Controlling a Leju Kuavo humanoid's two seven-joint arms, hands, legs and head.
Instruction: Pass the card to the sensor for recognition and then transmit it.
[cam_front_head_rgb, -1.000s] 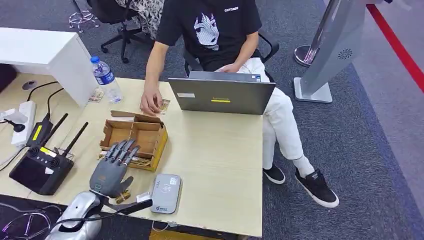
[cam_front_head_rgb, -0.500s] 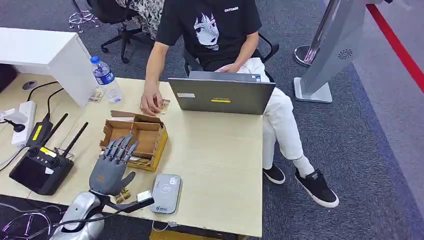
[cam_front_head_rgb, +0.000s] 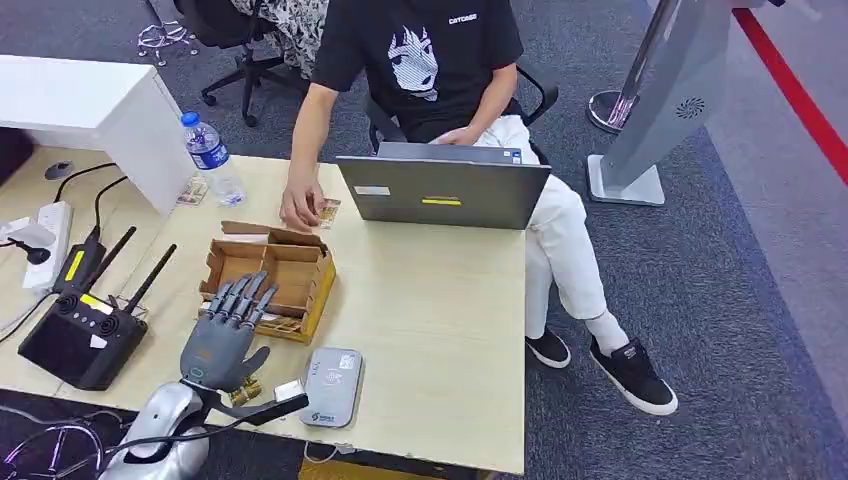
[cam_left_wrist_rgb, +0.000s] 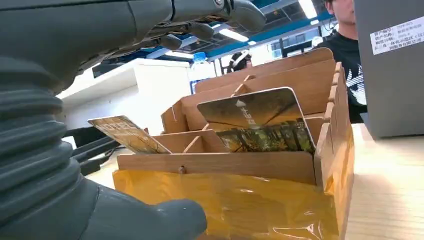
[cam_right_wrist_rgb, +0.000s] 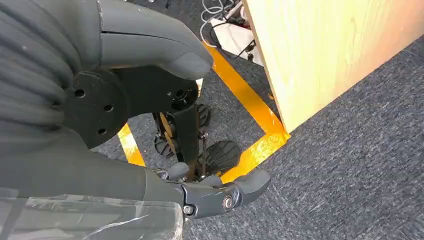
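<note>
Card (cam_left_wrist_rgb: 257, 120), dark forest-and-arrow print, upright in the cardboard box (cam_front_head_rgb: 290, 272) on the tabletop (cam_front_head_rgb: 440, 310); left robot hand (cam_front_head_rgb: 225, 330) empty, fingers spread over the box's near edge; right robot hand (cam_right_wrist_rgb: 150, 125) hanging, empty, fingers extended.

Wooden table (cam_front_head_rgb: 440, 300) bears laptop (cam_front_head_rgb: 443, 192); cardboard box (cam_front_head_rgb: 270, 280); sensor (cam_front_head_rgb: 332, 387); bottle (cam_front_head_rgb: 211, 157).

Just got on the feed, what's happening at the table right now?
The left hand hovers with fingers spread over the near edge of the cardboard box, holding nothing. Cards stand upright in the box's slots. The grey sensor lies on the table beside the hand, with no card on it. A person sits opposite behind a laptop. The right hand hangs beside the table.
</note>
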